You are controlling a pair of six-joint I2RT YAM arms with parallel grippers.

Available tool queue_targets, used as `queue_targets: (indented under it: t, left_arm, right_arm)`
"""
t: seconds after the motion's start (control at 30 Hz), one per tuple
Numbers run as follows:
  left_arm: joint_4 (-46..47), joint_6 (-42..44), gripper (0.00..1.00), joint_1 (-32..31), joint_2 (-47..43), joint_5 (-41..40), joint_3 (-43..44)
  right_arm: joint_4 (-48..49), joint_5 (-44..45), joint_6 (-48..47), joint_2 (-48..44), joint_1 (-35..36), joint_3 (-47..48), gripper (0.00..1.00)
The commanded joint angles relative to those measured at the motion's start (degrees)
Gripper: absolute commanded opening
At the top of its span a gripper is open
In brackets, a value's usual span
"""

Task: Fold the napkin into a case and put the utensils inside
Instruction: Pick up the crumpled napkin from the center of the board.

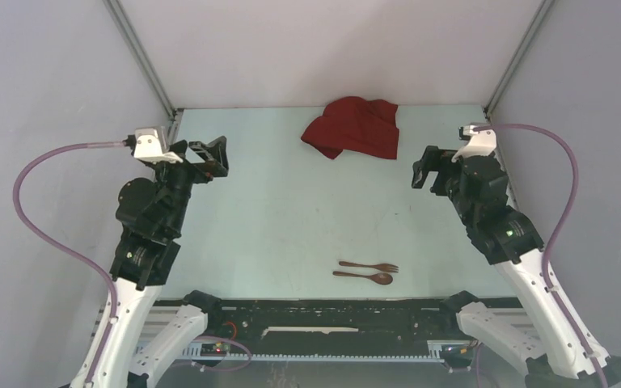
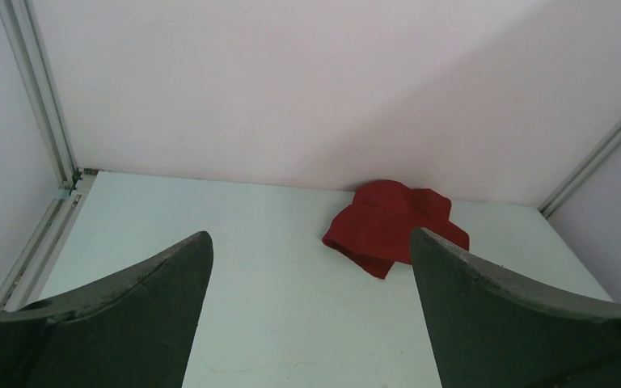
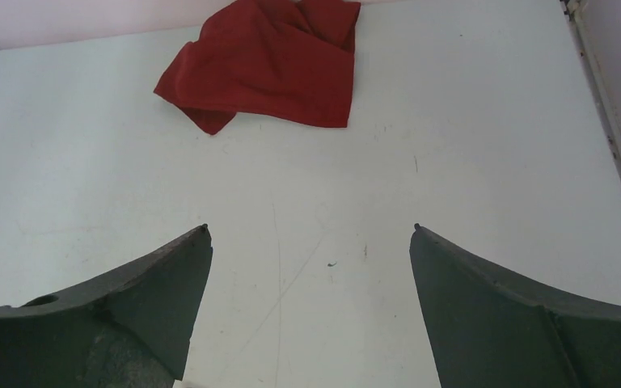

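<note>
The dark red napkin (image 1: 352, 127) lies crumpled near the back wall, also seen in the left wrist view (image 2: 388, 226) and the right wrist view (image 3: 271, 65). The utensils lie side by side near the front edge: a brown fork (image 1: 369, 266) and, just nearer, a brown spoon (image 1: 364, 277). My left gripper (image 1: 210, 158) hovers open over the table's left side, far from the cloth. At the right my right gripper (image 1: 422, 174) hangs open with nothing between its fingers. In the right wrist view only bare table shows between the wide-spread fingers (image 2: 154, 315) (image 3: 154, 307). No folded case shows.
White walls with metal corner posts (image 1: 141, 56) (image 1: 521, 52) enclose the pale table (image 1: 291, 210). A black rail (image 1: 323, 319) runs along the near edge between the arm bases. Purple cables (image 1: 40, 218) loop beside each arm.
</note>
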Motion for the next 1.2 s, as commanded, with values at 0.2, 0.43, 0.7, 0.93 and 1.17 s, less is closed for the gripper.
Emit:
queue_targets:
  t: [0.2,0.43,0.7,0.93,1.17]
  left_arm:
    - [3.2,3.8,1.0,-0.8,1.5,-3.3,-1.9]
    - [3.7,3.2,1.0,-0.9,1.9,-1.6,-3.0]
    - [4.6,2.3,1.0,-0.9,3.3,0.8,-3.7]
    - [5.0,1.4,1.0,-0.9,4.0,2.8,-4.2]
    - [5.1,0.1,1.0,-0.8,4.9,5.6,-3.7]
  right_arm:
    - [-0.9,4.5,0.4,14.7,2.4,5.1,0.99]
    - [2.3,14.2,-16.6,35.8,8.0,10.1,1.0]
    - [24.4,8.7,-44.3,55.8,9.0,11.3,0.92]
    - [18.7,3.1,-43.0,70.1,2.4,26.4,0.81]
    - [0.2,-15.0,-19.4,81.4,-9.4,51.6,0.81]
